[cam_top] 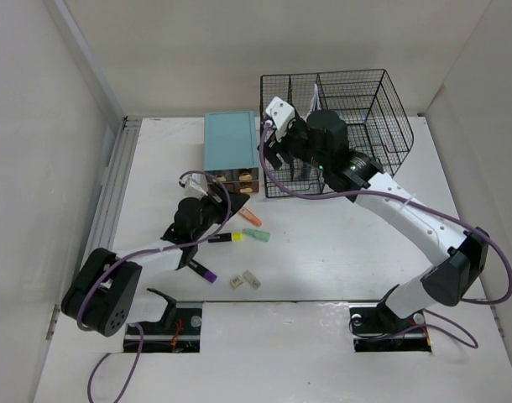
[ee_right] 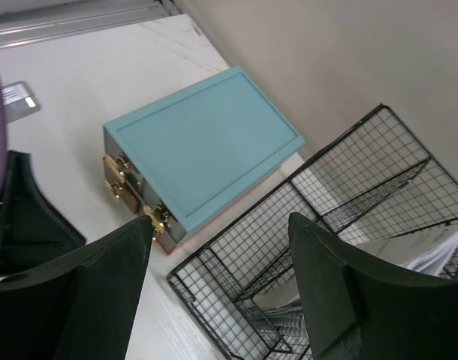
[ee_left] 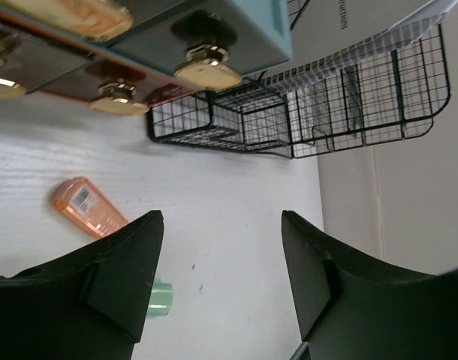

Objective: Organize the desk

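Observation:
The white desk point(cam_top: 348, 252) holds a teal-topped drawer box point(cam_top: 231, 141) and a black wire rack point(cam_top: 344, 117) at the back. Small items lie mid-desk: an orange piece point(cam_top: 250, 217), a green piece point(cam_top: 257, 235), a yellow-and-black marker point(cam_top: 226, 238), a purple-capped marker point(cam_top: 202, 270) and two beige pieces point(cam_top: 244, 281). My left gripper point(cam_top: 225, 200) is open and empty, low over the desk just in front of the box's gold knobs point(ee_left: 206, 71); the orange piece point(ee_left: 88, 207) lies just right of it. My right gripper point(cam_top: 269, 155) is open and empty, raised above the rack's front left corner point(ee_right: 214, 292).
A grey rail point(cam_top: 113, 176) runs along the desk's left edge. White walls close in the left, back and right. The rack point(ee_left: 326, 97) holds white papers point(ee_right: 439, 251). The teal box point(ee_right: 206, 142) stands right beside the rack. The green piece point(ee_left: 160, 298) shows by my left finger.

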You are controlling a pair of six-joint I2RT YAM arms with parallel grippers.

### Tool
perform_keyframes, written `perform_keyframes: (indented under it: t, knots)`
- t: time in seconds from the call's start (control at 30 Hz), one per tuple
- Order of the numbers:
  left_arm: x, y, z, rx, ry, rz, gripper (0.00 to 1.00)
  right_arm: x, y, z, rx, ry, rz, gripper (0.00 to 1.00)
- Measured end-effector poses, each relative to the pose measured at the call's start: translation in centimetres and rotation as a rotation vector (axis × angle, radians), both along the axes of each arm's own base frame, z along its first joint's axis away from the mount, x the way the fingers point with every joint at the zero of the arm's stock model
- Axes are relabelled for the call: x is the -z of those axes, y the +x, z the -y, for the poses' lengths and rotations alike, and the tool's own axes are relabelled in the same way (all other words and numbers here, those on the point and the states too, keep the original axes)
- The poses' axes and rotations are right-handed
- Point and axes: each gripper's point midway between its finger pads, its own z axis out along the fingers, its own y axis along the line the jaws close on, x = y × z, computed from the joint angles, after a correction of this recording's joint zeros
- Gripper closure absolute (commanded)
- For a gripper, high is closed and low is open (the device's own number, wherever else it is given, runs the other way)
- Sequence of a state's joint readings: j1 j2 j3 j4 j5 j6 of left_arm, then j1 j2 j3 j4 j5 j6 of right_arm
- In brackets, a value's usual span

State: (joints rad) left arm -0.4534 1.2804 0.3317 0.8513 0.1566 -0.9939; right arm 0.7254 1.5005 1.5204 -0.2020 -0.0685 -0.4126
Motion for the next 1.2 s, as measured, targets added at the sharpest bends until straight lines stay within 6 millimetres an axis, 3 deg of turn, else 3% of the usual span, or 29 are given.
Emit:
perform_keyframes:
  t: [0.23, 0.53, 0.7, 1.0, 1.2]
  knots:
    - [-1.5, 2.6, 1.2, -0.012, -0.021, 0.039, 0.42, 0.6, -0.5, -0.4, -0.037, 0.012, -0.032, 0.22]
    - [-0.6, 6.4, 2.3, -0.037, 0.006, 0.022, 0.47, 1.2, -0.4, -0.1, -0.056, 0.031, -0.069, 0.22]
    - [-0.3, 7.4, 2.1, -0.062, 0.023, 0.024, 0.55, 1.6, 0.2, 0.6, -0.044, 0.033, -0.084, 0.22]
    - [0.0, 9.0, 1.3, -0.123, 0.104, 0.03, 0.59, 1.7, 0.0, 0.4, -0.063, 0.044, -0.098, 0.22]
    - [0.1, 9.1, 1.4, -0.123, 0.133, 0.025, 0.59, 1.7, -0.2, 0.3, -0.07, 0.049, -0.105, 0.22]
